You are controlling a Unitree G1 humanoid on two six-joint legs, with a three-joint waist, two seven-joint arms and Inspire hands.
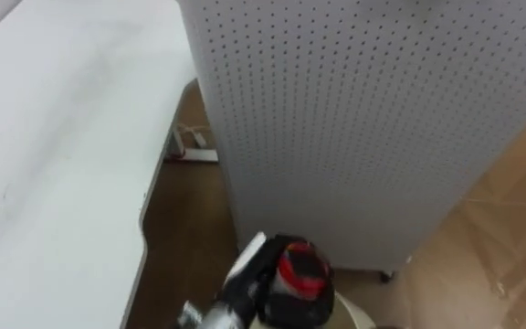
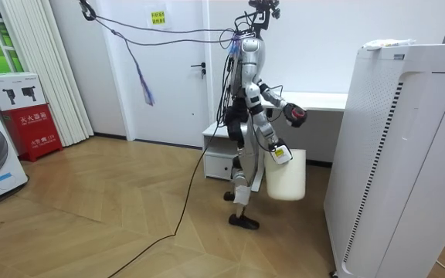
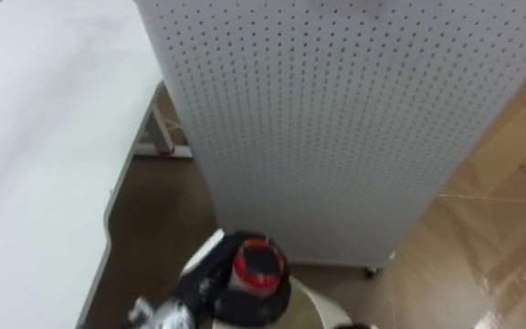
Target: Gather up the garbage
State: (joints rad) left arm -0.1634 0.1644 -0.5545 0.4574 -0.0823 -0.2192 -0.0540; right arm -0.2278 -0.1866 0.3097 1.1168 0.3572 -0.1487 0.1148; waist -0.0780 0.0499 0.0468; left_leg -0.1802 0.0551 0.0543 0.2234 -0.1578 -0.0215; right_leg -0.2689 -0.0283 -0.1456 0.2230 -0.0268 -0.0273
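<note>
Left hand [image 1: 261, 283], fingers curled round a red-and-black item [image 1: 300, 270], is held above the mouth of a smooth white bin [image 2: 286, 181]; bin contents cannot be told, nor can the grasp of the right hand [image 2: 278, 152] at the bin's upper edge. Beyond: tall white perforated cabinet [image 1: 363, 119], small castor at base, w/ flat matte white desk [image 1: 53, 146] to robot's left. Wood-pattern floor [image 1: 510, 228] btwn them; white power strip [image 1: 193, 153] lies by the desk edge.

Stands between counter [image 2: 324, 100] and tall white cabinet [image 2: 377, 162], gripping red-and-black object [image 2: 298, 117] in raised left hand [image 2: 291, 113], white bin [image 2: 286, 181] in right hand [image 2: 278, 152].
</note>
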